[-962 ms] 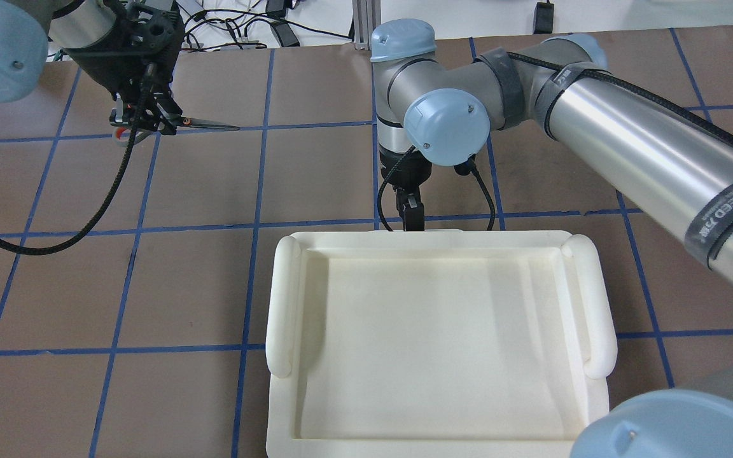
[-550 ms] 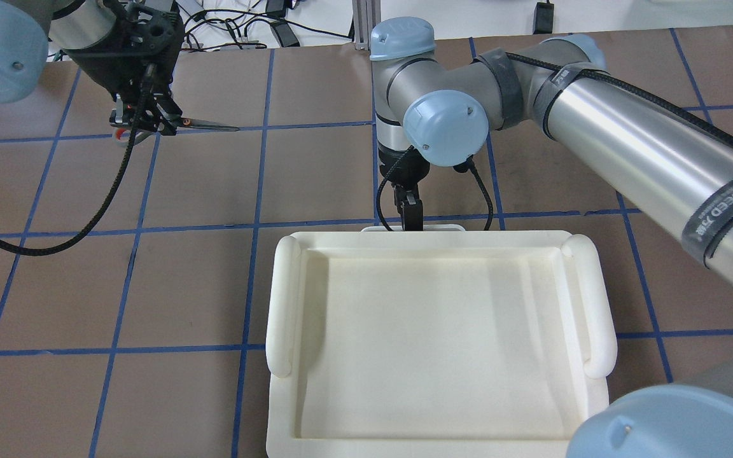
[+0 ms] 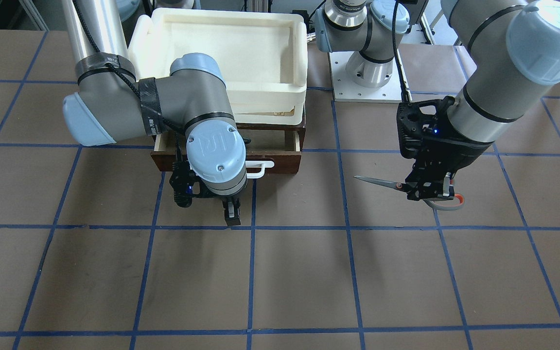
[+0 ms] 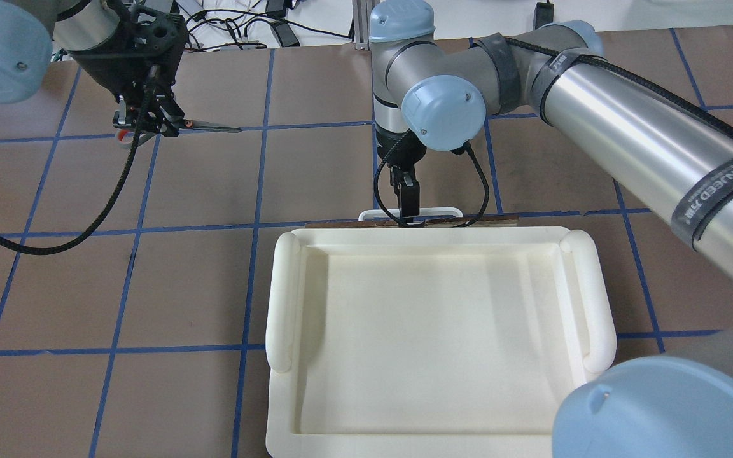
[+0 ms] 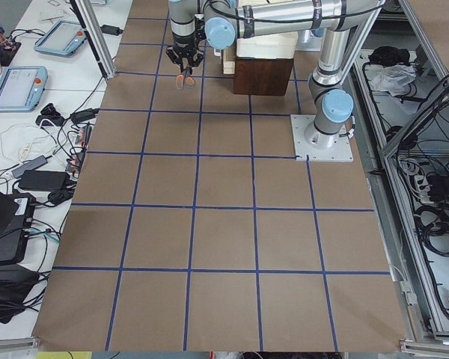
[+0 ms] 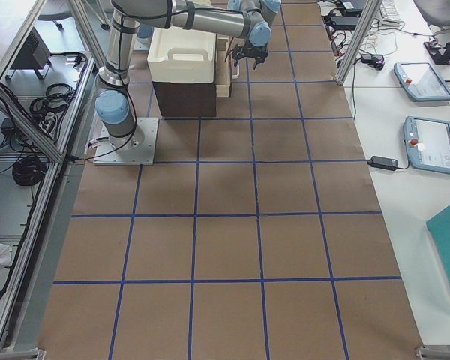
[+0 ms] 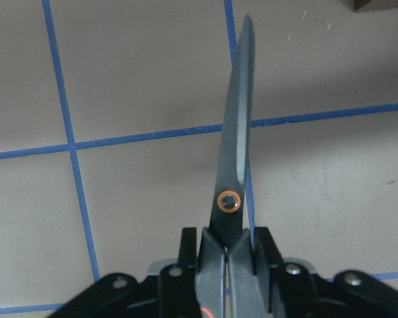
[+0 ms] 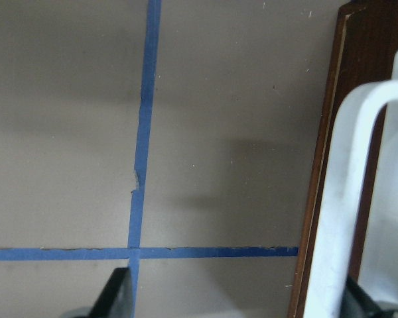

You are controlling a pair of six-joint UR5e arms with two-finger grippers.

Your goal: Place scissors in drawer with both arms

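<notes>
The scissors (image 3: pixel 382 183) hang level above the table in my left gripper (image 3: pixel 426 189), which is shut on them just behind the pivot. The blades point toward the drawer side, and the grey, orange-lined handles stick out behind. They also show in the overhead view (image 4: pixel 210 128) and the left wrist view (image 7: pixel 235 165). The dark brown drawer (image 3: pixel 285 163) is pulled partly out under the cream tray, showing pale plywood walls. My right gripper (image 3: pixel 231 216) is at the white bar handle (image 3: pixel 263 166). In the right wrist view its fingers (image 8: pixel 116 295) stand wide apart, with the handle (image 8: pixel 345 199) between them.
A cream-white plastic tray (image 3: pixel 299 58) sits on top of the brown cabinet, over the drawer. The left arm's base plate (image 3: pixel 367 87) is bolted down beside it. The table is brown paper with a blue tape grid. Cables (image 4: pixel 233 32) lie past the far edge.
My right gripper has moved away from the robot and the drawer has come out with it. Its white handle and brown front now show beyond the tray. The left gripper and scissors have barely moved.
</notes>
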